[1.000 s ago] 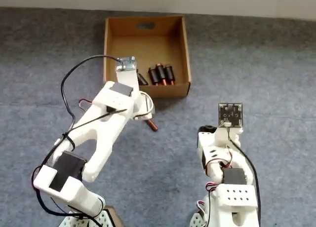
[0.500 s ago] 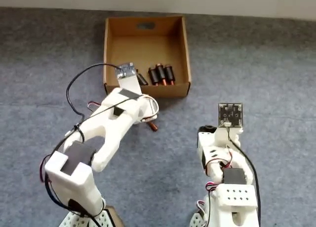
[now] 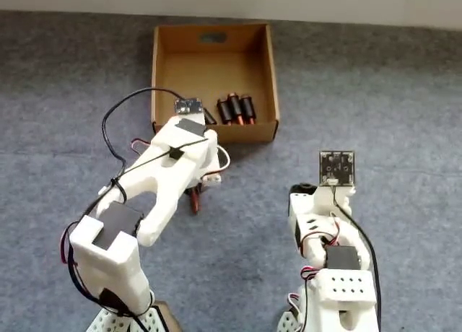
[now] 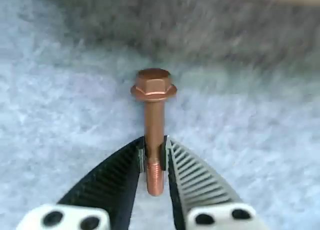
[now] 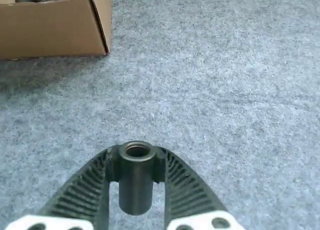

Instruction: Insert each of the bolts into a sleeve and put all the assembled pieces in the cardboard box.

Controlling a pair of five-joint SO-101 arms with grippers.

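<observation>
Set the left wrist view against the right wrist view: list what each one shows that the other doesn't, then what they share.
Left wrist view, not the right: a copper bolt, gripped near its threaded end between the left gripper fingers, hex head pointing away. Right wrist view, not the left: a dark sleeve held between the right gripper fingers, bore facing the camera, and a corner of the cardboard box. Shared: the grey carpet, and fingers shut on one part each.

Copper bolt [image 4: 153,117], black sleeve [image 5: 135,182], brown box [image 3: 191,65], grey carpet [image 3: 375,94].
</observation>
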